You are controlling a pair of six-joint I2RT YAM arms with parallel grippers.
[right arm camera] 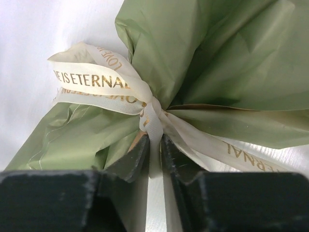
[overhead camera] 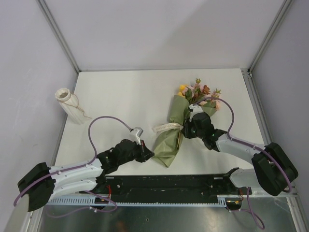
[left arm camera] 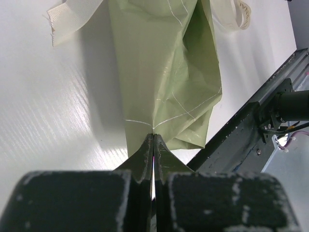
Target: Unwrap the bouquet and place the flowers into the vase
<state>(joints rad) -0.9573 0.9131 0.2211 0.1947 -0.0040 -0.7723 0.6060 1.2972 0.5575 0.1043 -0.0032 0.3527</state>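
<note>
The bouquet (overhead camera: 173,137) lies on the white table, wrapped in olive-green paper (left arm camera: 164,72), its narrow end toward me. Pink, yellow and rust flowers (overhead camera: 198,92) poke out of its far end. My left gripper (overhead camera: 148,154) (left arm camera: 153,137) is shut on the paper's near bottom edge. A cream ribbon (overhead camera: 166,128) (right arm camera: 96,82) with gold lettering is knotted round the middle. My right gripper (overhead camera: 186,126) (right arm camera: 155,141) sits at that knot, its jaws closing on a strip of ribbon hanging from it. The cream vase (overhead camera: 67,104) stands tilted at the far left, away from both grippers.
A black rail (overhead camera: 169,183) (left arm camera: 231,140) runs along the near table edge, close in front of the bouquet's bottom. Grey walls and aluminium posts (overhead camera: 58,34) bound the table on three sides. A loose ribbon tail (left arm camera: 72,19) lies on the table left of the paper.
</note>
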